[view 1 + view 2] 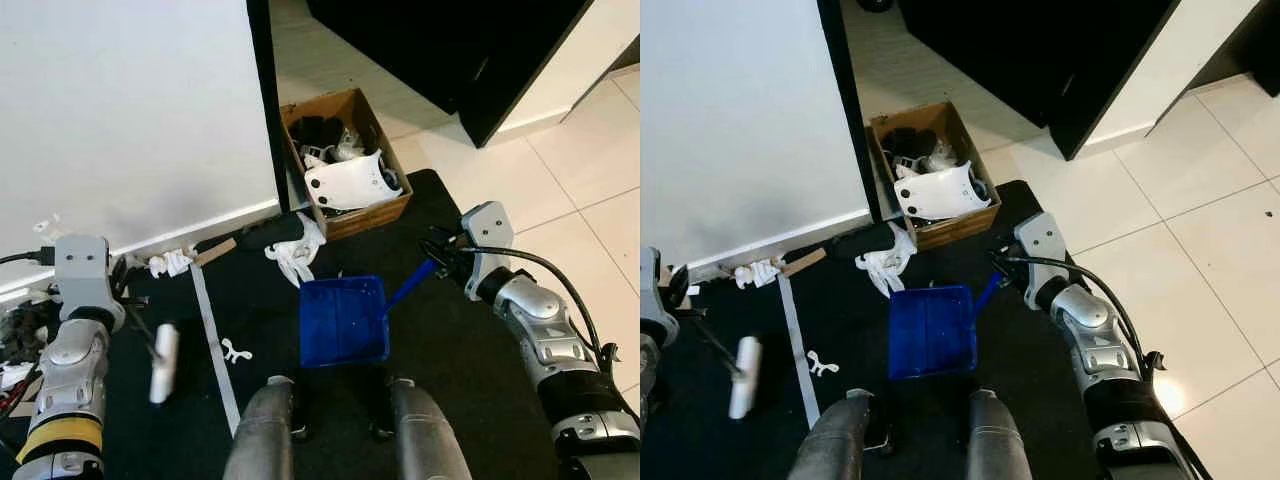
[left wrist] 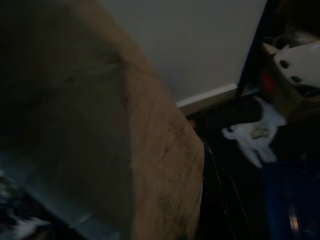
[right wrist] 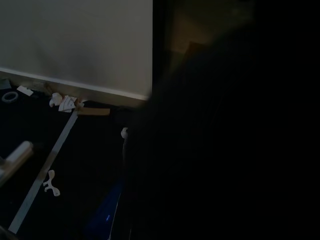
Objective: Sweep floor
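From the head views we looked down on a black mat [image 1: 470, 350] laid over pale floor tiles [image 1: 590, 170], with a blue dustpan [image 1: 343, 320] lying flat near the middle of it, just ahead of the robot's feet. The dustpan's blue handle [image 1: 410, 285] ran up and outward to the right gripper [image 1: 440, 258], which appeared clenched on its end, though the fingers there were small and dark and we could not make out the contact clearly. On the robot's left the left gripper [image 1: 135, 300] sat beside a white cylinder [image 1: 163, 362] angled down over the mat, joined to it by a thin black rod; whether the fingers were closed or released we could not tell. An open cardboard box [image 1: 345, 160] holding white and black parts stood against the black edge of a white wall panel [image 1: 130, 110]. A crumpled white cloth [image 1: 295, 255] lay between box and dustpan, a grey strip [image 1: 215, 345] ran along the mat, and small white scraps [image 1: 235, 350] lay beside it. The left wrist view was mostly blocked by a blurred brown mass close to the lens, yet it showed the cloth [image 2: 252, 137] and a corner of the dustpan [image 2: 292, 200]. The right wrist view was mostly black; the strip [image 3: 42, 170], the scraps [image 3: 50, 182] and the baseboard showed dimly.
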Tool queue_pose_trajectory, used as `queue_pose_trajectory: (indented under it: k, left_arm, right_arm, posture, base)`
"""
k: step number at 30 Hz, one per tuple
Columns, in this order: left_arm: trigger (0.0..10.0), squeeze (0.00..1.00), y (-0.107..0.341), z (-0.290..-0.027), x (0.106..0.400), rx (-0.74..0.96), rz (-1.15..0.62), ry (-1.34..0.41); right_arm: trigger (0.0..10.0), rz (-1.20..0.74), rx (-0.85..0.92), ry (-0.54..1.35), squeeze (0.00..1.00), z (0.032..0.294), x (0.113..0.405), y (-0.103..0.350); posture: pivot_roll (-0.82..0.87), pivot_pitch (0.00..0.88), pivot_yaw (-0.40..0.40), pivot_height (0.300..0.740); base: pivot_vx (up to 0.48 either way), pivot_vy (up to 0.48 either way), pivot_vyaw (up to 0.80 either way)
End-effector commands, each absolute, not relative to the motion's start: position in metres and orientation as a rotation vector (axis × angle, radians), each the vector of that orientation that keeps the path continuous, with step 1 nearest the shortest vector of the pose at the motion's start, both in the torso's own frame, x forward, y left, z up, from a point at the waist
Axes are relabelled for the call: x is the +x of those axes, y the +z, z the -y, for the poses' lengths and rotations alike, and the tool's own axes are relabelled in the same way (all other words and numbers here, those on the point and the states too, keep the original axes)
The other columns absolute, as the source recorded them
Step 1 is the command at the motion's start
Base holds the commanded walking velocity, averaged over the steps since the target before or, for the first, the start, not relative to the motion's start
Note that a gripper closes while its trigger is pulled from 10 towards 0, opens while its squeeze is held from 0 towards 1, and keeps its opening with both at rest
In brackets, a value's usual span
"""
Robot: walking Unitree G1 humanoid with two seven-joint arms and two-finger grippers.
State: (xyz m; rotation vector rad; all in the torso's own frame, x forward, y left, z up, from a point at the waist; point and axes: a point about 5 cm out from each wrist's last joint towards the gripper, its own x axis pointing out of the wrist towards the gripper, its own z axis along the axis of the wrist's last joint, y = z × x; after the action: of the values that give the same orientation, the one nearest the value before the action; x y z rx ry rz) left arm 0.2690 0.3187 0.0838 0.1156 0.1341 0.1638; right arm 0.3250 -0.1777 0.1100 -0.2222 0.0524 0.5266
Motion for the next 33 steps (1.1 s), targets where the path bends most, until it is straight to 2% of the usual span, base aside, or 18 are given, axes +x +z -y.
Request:
queue_pose_trajectory:
  k: [1,7,12,17,33]
  left_arm:
    - [10.0,0.00,0.065,-0.316,0.260,0.012,-0.188,0.175]
    - [10.0,0.00,0.056,-0.306,0.259,-0.125,-0.177,0.184]
    - [10.0,0.00,0.049,-0.285,0.259,-0.318,-0.165,0.120]
    - [10.0,0.00,0.052,-0.269,0.258,-0.461,-0.129,0.086]
    - [10.0,0.00,0.080,-0.239,0.267,-0.629,-0.035,0.002]
  right_arm:
    - [10.0,-0.081,-0.222,0.522,0.00,0.183,0.320,0.104]
    - [10.0,-0.081,-0.230,0.534,0.00,0.186,0.317,0.108]
    - [10.0,-0.086,-0.234,0.523,0.00,0.191,0.318,0.110]
    - [10.0,-0.085,-0.220,0.529,0.00,0.185,0.318,0.111]
    - [10.0,-0.082,-0.199,0.526,0.00,0.182,0.321,0.113]
  posture:
    - [-0.09,0.359,-0.049,0.740]
    - [-0.12,0.361,-0.064,0.740]
    - [-0.12,0.358,-0.065,0.740]
    - [-0.10,0.356,-0.064,0.740]
    - [-0.09,0.344,-0.057,0.740]
  base:
    - [0.000,0.000,0.00]
    - [0.000,0.000,0.00]
    - [0.000,0.000,0.00]
    - [0.000,0.000,0.00]
    - [0.000,0.000,0.00]
